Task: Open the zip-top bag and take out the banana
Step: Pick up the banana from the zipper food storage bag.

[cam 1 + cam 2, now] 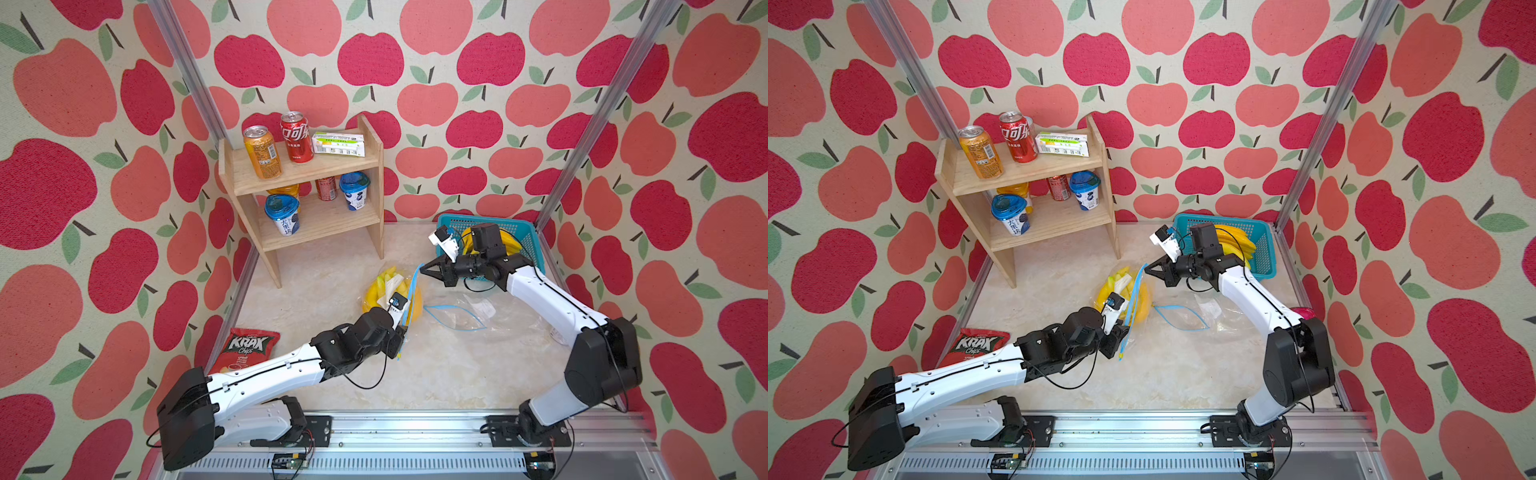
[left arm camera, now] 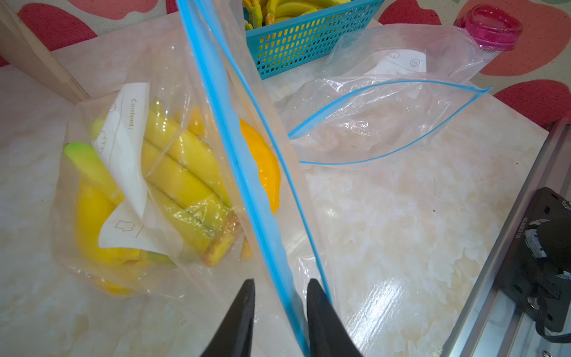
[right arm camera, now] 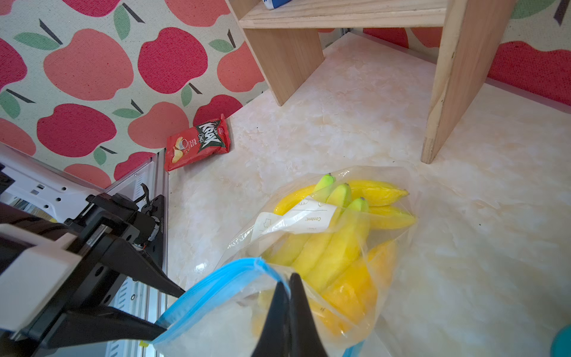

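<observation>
- While the right gripper (image 3: 289,280) is pinched tight on the far end of the blue zip strip (image 2: 234,148) of the zip-top bag (image 1: 392,291), holding that edge up off the table (image 1: 436,370), the left gripper (image 2: 281,284) straddles the strip's near end, with its jaws partly apart and not yet clamped.
- The banana bunch (image 2: 179,176) lies inside the bag at mid-table, partly behind a white label. The left wrist view shows the two lips of the seal already diverging.
- To do this step well, the left jaws should probably close on one lip only, on the thick blue band rather than the slippery film. The left gripper would then pull away from the right grip to widen the mouth. Catching both lips would likely press the seal together again.
- An empty second bag (image 2: 386,123) lies gaping just beside the first, toward the right arm, and a wide pull could sweep it.
- A teal basket (image 2: 309,40) of more bananas sits behind the right arm.
- A wooden shelf (image 1: 372,141) of cans and cups stands near the bag's far side.
- A chips packet (image 1: 247,347) lies by the left wall and a pink-lidded cup (image 2: 488,27) at the table's right edge, both well apart from the work.
</observation>
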Controlling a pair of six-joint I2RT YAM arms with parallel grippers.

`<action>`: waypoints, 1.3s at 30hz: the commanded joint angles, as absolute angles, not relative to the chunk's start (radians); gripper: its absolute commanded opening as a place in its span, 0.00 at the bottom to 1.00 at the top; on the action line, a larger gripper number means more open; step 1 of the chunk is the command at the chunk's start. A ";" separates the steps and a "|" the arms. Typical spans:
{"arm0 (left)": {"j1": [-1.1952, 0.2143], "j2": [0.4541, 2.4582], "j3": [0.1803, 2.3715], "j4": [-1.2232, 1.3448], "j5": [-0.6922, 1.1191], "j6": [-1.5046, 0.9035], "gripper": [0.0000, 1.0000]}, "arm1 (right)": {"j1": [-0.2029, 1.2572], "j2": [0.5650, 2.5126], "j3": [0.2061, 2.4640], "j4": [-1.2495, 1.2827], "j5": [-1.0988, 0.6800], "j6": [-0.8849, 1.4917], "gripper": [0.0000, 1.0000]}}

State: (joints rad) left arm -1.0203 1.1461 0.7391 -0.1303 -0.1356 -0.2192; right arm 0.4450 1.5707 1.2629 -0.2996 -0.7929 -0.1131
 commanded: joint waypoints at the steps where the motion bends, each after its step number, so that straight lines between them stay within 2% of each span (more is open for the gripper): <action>1: -1.025 1.137 0.765 -0.155 -0.169 -0.232 0.29 | 0.452 1.529 1.248 -0.278 -0.795 -0.100 0.00; 11: -1.035 1.156 0.772 -0.163 -0.153 -0.243 0.27 | 0.453 1.512 1.233 -0.257 -0.779 -0.077 0.00; 18: -1.037 1.150 0.767 -0.176 -0.147 -0.246 0.13 | 0.452 1.505 1.226 -0.245 -0.769 -0.069 0.00; 22: -1.037 1.155 0.767 -0.181 -0.157 -0.252 0.00 | 0.452 1.498 1.221 -0.240 -0.767 -0.062 0.00; 24: -1.037 1.156 0.773 -0.196 -0.179 -0.257 0.00 | 0.453 1.497 1.221 -0.251 -0.760 -0.064 0.00; 27: -1.037 1.159 0.799 -0.246 -0.249 -0.265 0.00 | 0.452 1.497 1.219 -0.290 -0.712 -0.067 0.10; 28: -1.038 1.158 0.807 -0.259 -0.275 -0.267 0.00 | 0.452 1.497 1.217 -0.306 -0.689 -0.060 0.22; 30: -1.045 1.161 0.819 -0.265 -0.309 -0.262 0.00 | 0.452 1.490 1.212 -0.346 -0.609 -0.031 0.56; 34: -1.080 1.203 0.859 -0.273 -0.365 -0.242 0.00 | 0.453 1.451 1.217 -0.459 -0.481 0.053 0.65; 39: -1.149 1.319 0.943 -0.315 -0.469 -0.243 0.00 | 0.453 1.319 1.152 -0.522 -0.452 0.185 0.67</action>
